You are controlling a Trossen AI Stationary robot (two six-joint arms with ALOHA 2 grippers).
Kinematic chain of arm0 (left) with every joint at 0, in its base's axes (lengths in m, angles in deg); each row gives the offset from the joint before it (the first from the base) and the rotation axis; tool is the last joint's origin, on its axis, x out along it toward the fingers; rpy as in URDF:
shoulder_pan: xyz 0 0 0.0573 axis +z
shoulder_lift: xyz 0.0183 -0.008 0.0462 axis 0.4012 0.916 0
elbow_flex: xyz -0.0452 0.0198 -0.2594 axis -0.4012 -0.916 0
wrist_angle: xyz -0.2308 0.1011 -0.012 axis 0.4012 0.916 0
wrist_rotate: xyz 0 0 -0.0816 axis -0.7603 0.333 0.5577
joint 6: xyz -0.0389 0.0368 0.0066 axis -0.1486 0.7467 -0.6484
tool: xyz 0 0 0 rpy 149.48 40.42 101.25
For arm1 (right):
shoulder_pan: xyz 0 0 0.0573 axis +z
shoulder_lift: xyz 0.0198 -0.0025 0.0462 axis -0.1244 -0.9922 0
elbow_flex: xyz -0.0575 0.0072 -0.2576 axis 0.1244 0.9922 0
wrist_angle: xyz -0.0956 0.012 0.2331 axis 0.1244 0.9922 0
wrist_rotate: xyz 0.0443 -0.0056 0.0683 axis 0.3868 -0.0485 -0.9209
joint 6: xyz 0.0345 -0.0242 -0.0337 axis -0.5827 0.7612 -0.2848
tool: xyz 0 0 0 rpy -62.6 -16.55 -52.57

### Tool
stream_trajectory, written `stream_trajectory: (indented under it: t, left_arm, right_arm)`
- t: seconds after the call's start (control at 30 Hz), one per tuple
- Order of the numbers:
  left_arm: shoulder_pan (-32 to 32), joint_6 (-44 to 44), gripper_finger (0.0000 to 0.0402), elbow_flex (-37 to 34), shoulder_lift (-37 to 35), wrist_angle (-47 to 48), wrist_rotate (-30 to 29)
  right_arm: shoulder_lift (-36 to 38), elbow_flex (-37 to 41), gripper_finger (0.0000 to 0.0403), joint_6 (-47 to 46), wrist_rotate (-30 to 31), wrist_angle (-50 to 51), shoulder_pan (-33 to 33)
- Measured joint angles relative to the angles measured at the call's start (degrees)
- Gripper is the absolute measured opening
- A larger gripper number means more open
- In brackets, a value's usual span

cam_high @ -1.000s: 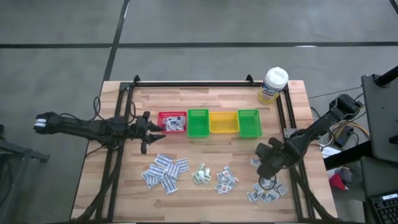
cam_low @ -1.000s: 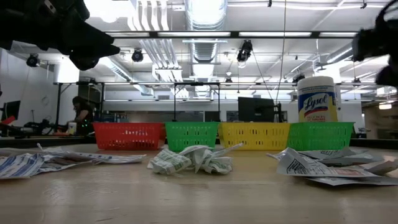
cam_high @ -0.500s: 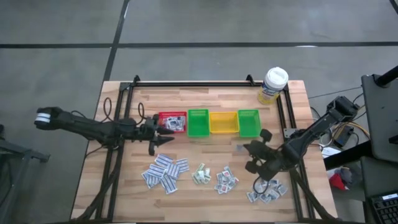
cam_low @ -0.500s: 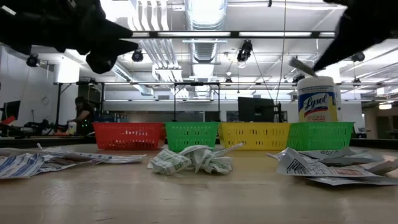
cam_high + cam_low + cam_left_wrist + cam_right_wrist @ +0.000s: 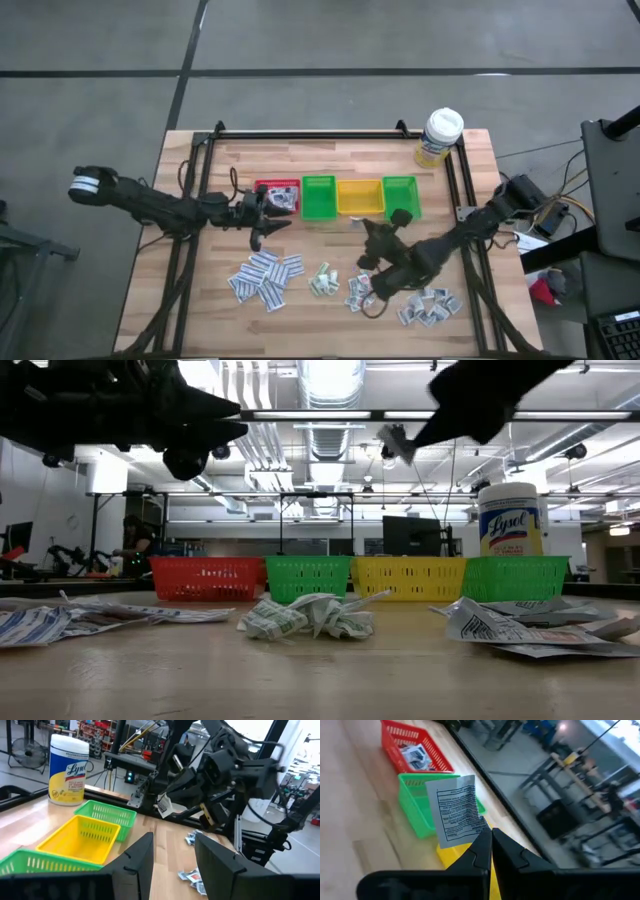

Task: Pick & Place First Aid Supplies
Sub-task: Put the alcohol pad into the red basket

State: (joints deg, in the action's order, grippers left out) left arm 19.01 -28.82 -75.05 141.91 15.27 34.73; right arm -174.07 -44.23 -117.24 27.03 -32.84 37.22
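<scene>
Bright overhead ceiling lights [image 5: 322,380]; low view arms silhouetted.

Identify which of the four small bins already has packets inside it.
The red bin, at the left end of the row; packets lie inside it, while the yellow bin and both green bins show none.

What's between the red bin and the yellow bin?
One green bin, sitting in the row between the red bin and the yellow bin. The high view shows it plainly; the low view confirms it.

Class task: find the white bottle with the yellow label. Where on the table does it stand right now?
In the high view the bottle stands upright at the table's far right corner, just beyond the right-hand green bin; the low view shows it behind that bin.
</scene>
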Motion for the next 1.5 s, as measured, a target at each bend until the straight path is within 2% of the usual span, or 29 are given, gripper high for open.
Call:
stream_trajectory:
  t: [0.27, 0.47, 0.97, 1.3, 1.4, 1.5]
  left_arm:
    - [0.0, 3.71, 0.0138, 5.82, 7.54, -0.67, 0.0]
    - [0.0, 5.25, 0.0138, 10.64, 13.23, 0.18, -0.02]
    - [0.02, 7.64, 0.0138, 20.53, 23.19, 1.91, -0.68]
    - [0.18, 7.55, 0.0137, 23.23, 23.63, 5.16, -5.16]
    - [0.28, 6.92, 0.0124, 24.59, 23.76, 8.52, -6.37]
    - [0.42, 6.49, 0.0082, 25.7, 23.78, 11.87, -6.99]
  right_arm:
    - [-8.68, -9.95, 0.0008, 7.31, 3.76, 0.13, -3.37]
    - [-11.15, -14.04, 0.0008, 11.55, 5.27, -0.48, -4.66]
    - [-11.08, -14.61, 0.0008, 14.14, 5.1, -1.76, -4.74]
    - [-11.06, -14.61, 0.0008, 14.13, 4.9, -2.87, -4.74]
    - [-11.04, -14.59, 0.0008, 16.44, 4.88, -5.25, -4.74]
    - [-11.04, -14.59, 0.0008, 19.33, 4.62, -7.59, -4.74]
